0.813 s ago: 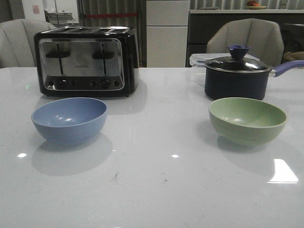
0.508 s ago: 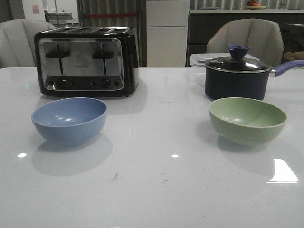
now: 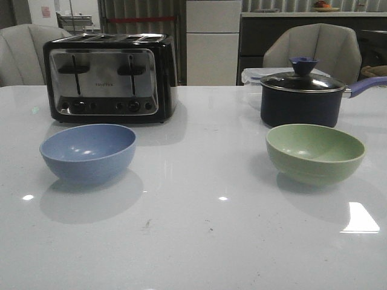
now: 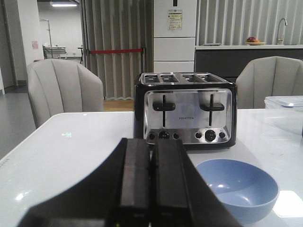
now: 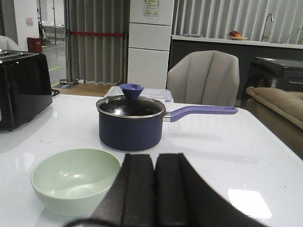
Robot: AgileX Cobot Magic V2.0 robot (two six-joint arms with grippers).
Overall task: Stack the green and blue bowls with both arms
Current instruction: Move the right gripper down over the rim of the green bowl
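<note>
**Two closed grippers, one bowl ahead of each**

The left gripper has its two dark fingers pressed together, holding nothing. Just ahead of it, slightly toward the tabletop's centre, sits the blue bowl, upright and empty, near the left edge. A black and chrome toaster stands behind that bowl, toward the far edge.

The right gripper is likewise pinched closed and empty. The green bowl sits just ahead of it, also toward the centre, upright, near the right edge. A dark lidded pot stands behind it.

The two bowls are well apart, with bare tabletop between them. Each arm is plainly nearer its own bowl, so each gripper would likely need to spread its fingers and reach forward and inward. Neither arm shows in the front view.
</note>
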